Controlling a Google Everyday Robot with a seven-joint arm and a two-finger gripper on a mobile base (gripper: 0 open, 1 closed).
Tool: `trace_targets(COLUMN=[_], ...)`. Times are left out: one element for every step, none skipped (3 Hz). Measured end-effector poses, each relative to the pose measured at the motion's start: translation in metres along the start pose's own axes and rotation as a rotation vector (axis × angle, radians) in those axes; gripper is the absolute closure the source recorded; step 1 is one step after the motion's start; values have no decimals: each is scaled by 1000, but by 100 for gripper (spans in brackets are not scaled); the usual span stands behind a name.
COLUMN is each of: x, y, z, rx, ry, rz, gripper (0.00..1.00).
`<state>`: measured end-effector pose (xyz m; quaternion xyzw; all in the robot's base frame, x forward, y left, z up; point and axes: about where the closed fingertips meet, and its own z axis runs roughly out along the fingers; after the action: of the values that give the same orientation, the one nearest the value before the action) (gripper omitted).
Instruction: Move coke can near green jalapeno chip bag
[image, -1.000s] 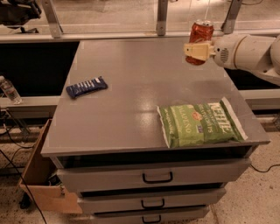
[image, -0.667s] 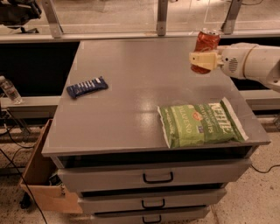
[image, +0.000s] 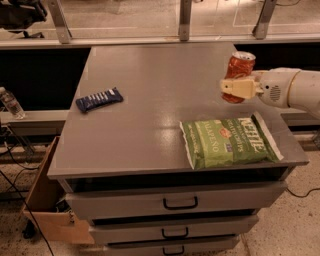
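Observation:
The coke can (image: 240, 65) is a small red can with a silver top, held upright just above the grey tabletop (image: 150, 100) at the right side. My gripper (image: 239, 89) comes in from the right on a white arm and is shut on the can. The green jalapeno chip bag (image: 227, 142) lies flat at the table's front right, just in front of and below the can.
A small dark blue wrapped bar (image: 99, 99) lies at the table's left. Drawers (image: 180, 202) sit under the tabletop. A cardboard box (image: 47, 205) stands on the floor at the left. A plastic bottle (image: 10, 102) sits on a low shelf at far left.
My gripper has carried the coke can down and toward the front, closer to the chip bag.

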<state>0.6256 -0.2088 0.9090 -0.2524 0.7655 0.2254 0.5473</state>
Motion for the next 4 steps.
trace_targets(x=[19, 33, 41, 44], y=[5, 8, 10, 10], z=[2, 6, 7, 4], rx=[-56, -108, -146, -164], ry=[23, 37, 44, 39], rz=[8, 11, 5, -6], gripper=[84, 60, 37, 14])
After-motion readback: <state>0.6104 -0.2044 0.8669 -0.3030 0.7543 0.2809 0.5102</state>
